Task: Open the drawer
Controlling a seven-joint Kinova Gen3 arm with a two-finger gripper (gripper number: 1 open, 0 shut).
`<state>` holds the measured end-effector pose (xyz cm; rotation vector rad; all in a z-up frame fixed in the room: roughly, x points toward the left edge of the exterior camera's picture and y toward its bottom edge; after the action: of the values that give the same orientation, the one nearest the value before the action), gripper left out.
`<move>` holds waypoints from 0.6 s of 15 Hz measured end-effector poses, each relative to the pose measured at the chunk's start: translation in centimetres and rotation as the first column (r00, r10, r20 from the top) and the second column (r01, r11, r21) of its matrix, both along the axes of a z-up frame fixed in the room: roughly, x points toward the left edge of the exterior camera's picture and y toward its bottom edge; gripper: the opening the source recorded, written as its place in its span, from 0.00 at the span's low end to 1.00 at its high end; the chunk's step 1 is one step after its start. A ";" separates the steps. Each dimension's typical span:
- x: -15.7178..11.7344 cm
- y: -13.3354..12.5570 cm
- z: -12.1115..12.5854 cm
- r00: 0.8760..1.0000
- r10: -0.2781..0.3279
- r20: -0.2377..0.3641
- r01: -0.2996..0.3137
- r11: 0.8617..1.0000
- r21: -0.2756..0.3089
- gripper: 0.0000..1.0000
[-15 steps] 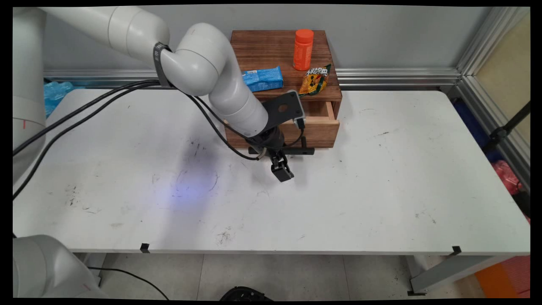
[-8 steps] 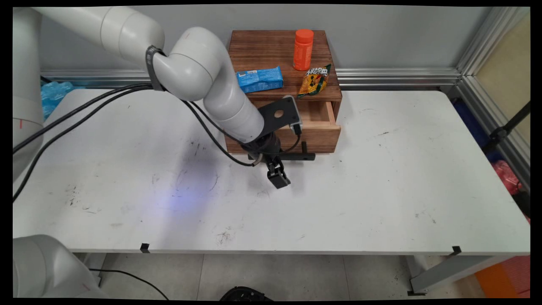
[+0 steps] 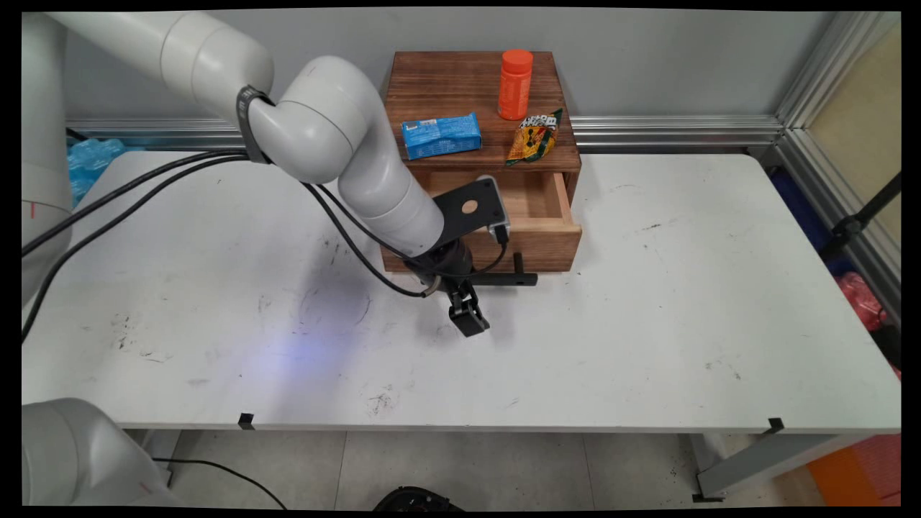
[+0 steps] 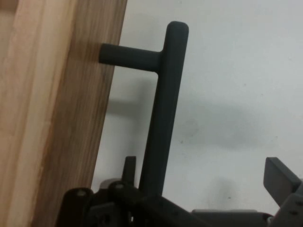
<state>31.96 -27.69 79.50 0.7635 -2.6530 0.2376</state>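
Observation:
A wooden box (image 3: 460,86) stands at the back of the white table (image 3: 647,324), with its drawer (image 3: 547,248) partly pulled out. My gripper (image 3: 460,298) is at the drawer's black bar handle (image 3: 514,279). In the hand view the handle (image 4: 161,118) runs up between the fingers of my gripper (image 4: 203,175). It lies close to the left finger (image 4: 129,166), which sits between the bar and the drawer front (image 4: 71,118). The right finger (image 4: 280,179) stands well away from the bar, so the gripper is open. The part of the drawer's inside that shows looks empty.
On the box's top lie a blue packet (image 3: 441,135) and a yellow-green snack bag (image 3: 534,137), with an orange bottle (image 3: 515,84) standing behind them. Black cables (image 3: 144,194) hang from the arm across the table's left side. A wall with a metal rail runs behind.
The drawer has slid further out toward the table's near side. The gripper has moved the same way with the handle.

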 end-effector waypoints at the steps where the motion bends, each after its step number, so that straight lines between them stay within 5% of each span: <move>1: -0.1 0.2 0.0 1.000 -0.001 0.000 0.001 1.000 0.002 1.00; 9: -1.0 1.9 -0.2 1.000 -0.004 0.006 0.004 1.000 0.014 1.00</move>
<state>30.99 -25.75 79.30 0.7635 -2.6641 0.2208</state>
